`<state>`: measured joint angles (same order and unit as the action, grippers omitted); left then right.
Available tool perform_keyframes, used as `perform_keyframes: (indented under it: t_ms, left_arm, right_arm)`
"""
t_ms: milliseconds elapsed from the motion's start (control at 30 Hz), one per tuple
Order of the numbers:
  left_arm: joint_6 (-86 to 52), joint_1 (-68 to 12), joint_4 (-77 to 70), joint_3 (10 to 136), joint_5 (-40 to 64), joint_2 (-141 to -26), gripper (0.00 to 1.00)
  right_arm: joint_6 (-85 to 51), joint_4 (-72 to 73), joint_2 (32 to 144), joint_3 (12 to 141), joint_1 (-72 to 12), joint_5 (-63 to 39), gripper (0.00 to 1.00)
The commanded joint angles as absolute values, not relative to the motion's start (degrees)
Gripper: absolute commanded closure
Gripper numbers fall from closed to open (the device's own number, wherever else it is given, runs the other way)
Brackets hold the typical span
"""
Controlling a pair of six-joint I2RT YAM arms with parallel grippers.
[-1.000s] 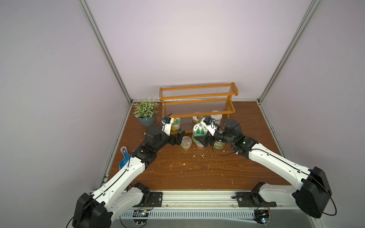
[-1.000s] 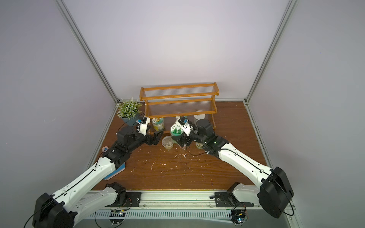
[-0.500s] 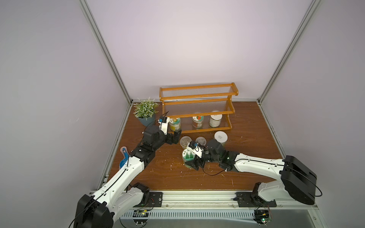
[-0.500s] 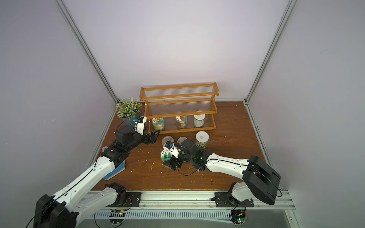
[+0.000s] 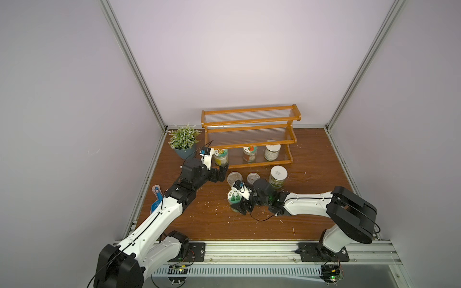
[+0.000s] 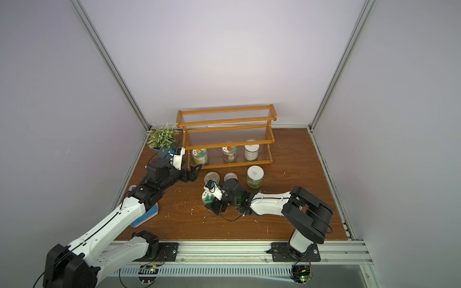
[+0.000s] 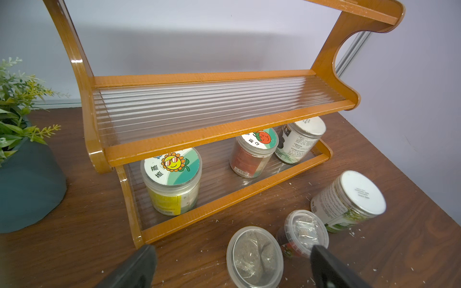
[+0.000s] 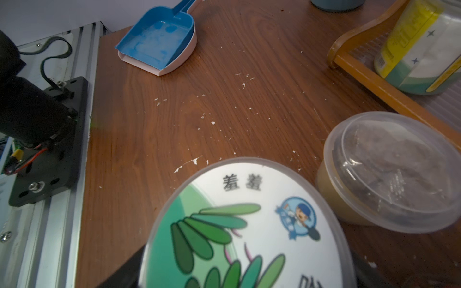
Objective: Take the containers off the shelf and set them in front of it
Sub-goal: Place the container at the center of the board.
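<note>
The shelf stands at the back. Its bottom tier holds three containers: a sunflower-lid jar, a tomato-lid jar and a white-lid jar. In front of it stand two clear cups and a white-lid jar. My left gripper is open, raised by the shelf's left front corner, empty. My right gripper is shut on a green-leaf-lid jar, upright, low over the table in front of the cups; whether it touches the table I cannot tell.
A potted plant sits left of the shelf. A blue scoop lies by the table's left edge under my left arm. White crumbs dot the wooden table. Walls enclose three sides.
My right arm has carried the green-leaf-lid jar from just in front of the shelf toward the table's front, past the cups. My left gripper has drawn slightly back, still open.
</note>
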<state>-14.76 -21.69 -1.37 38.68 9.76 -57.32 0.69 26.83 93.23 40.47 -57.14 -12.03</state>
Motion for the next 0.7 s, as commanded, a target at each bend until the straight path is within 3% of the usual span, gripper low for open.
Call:
perform_keyframes:
  t_ms: [0,300,667]
  left_arm:
    - [-14.24,-20.92,-0.7,40.49,9.32,-57.66,0.01]
    - [-13.92,-20.77,-0.97,40.41,9.78,-58.38,0.0]
    - [-13.8,-20.63,-0.97,40.47,10.4,-58.54,0.0]
  right_arm:
    - [1.08,31.33,93.36,42.85,-57.28,-12.35,0.19]
    - [0.63,30.38,93.51,41.46,-57.64,-13.45,0.17]
    - [1.01,29.14,91.16,40.73,-58.89,-10.54,0.02]
